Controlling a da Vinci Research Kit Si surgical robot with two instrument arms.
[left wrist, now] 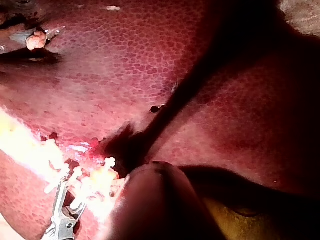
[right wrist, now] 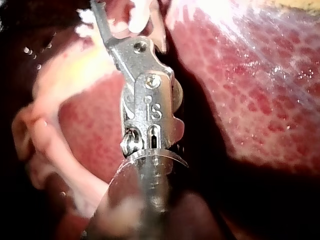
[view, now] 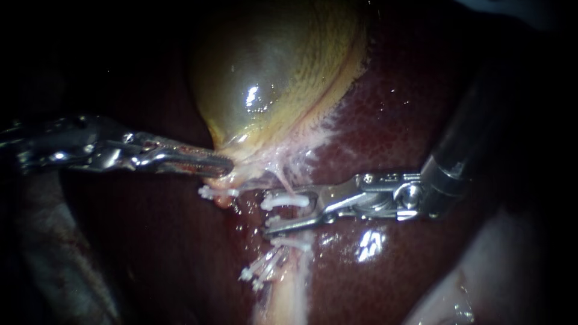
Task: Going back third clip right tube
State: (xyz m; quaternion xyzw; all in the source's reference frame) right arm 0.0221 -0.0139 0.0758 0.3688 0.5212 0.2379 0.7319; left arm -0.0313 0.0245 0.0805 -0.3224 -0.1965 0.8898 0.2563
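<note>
Gallbladder, yellow-green and glistening (view: pixel 271 78), fills the upper centre of the endoscope frame, set against dark red, mottled liver (view: pixel 391 120).

Left instrument (view: pixel 226 164), bright metal with long serrated jaws, enters from the left edge at mid-height. Its jaws are closed on the pale tissue at the gallbladder's neck, just left of centre.

Right instrument (view: pixel 268 213), a dark shaft ending in a silver hinged head, enters from the upper right and reaches to the centre. Its jaws stand apart with a clear gap and grip nothing.

Thin pale pink right tube (view: pixel 282 180) runs down from the gallbladder's neck and passes between those parted jaws. One white plastic clip (view: pixel 282 202) sits across the tube inside the gap, just beneath the upper jaw. Whether clip and jaw touch cannot be settled.

Second white clip (view: pixel 292 244) lies across the tube just below the lower jaw. A cluster of white clips (view: pixel 260 274) lies lower, towards bottom centre. A further white clip (view: pixel 212 192) sits on a short stub under the left instrument's tip.

Right wrist view: the silver head fills the middle, its jaws reaching ahead among pale tissue, with liver alongside. Left wrist view: the right instrument's jaws stand parted among white clips, beside the blurred dark shaft.
</note>
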